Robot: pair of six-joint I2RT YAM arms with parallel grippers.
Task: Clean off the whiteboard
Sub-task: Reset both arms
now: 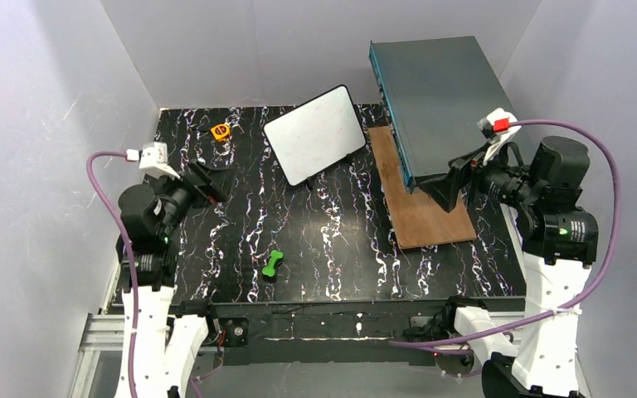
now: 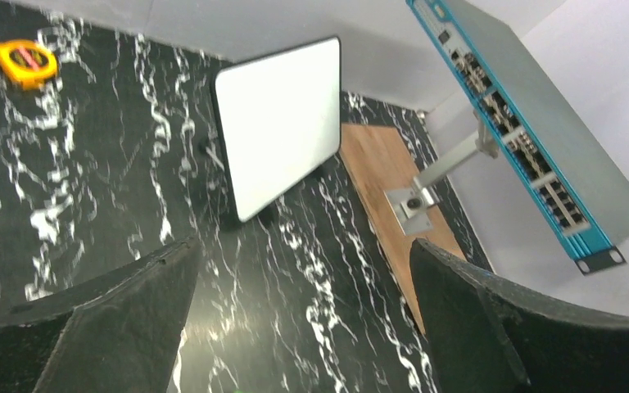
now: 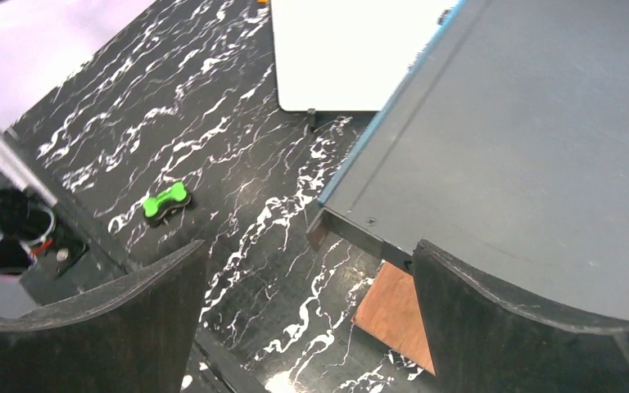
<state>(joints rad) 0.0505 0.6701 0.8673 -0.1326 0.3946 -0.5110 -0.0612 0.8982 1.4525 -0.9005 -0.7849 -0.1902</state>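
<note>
At the table's left edge, the left gripper (image 1: 209, 184) hangs above the black marbled table (image 1: 340, 249), its jaws spread wide and released, with only tabletop visible between them in the left wrist view (image 2: 303, 327). Behind it, near the back wall, lies a yellow tape measure (image 1: 221, 131) (image 2: 24, 63). Toward the front edge, left of centre, a green bone-shaped piece (image 1: 273, 264) (image 3: 165, 202) rests flat on the marble, well apart from both arms.

The whiteboard (image 1: 315, 134) stands at the back of the table, just right of centre, propped on its black wire stand and leaning backward. Its face is turned toward the arms and, in the left wrist view (image 2: 282, 123), reads plain white inside the thin black frame. Its lower edge also shows in the right wrist view (image 3: 336, 49).

Just beside the whiteboard's right side, a brown wooden board (image 1: 419, 207) (image 2: 377, 164) (image 3: 393, 307) lies flat, running from near the back toward the front. A large grey-teal metal box (image 1: 440, 91) (image 2: 532, 123) (image 3: 524, 147) sits tilted over the board's far end. A grey metal bracket (image 2: 438, 176) rises from the wood to the box's port-lined teal face.

On the right, the right gripper (image 1: 452, 184) hovers by the box's near corner, above the wooden board. Its jaws are likewise wide apart and released (image 3: 307, 327).
</note>
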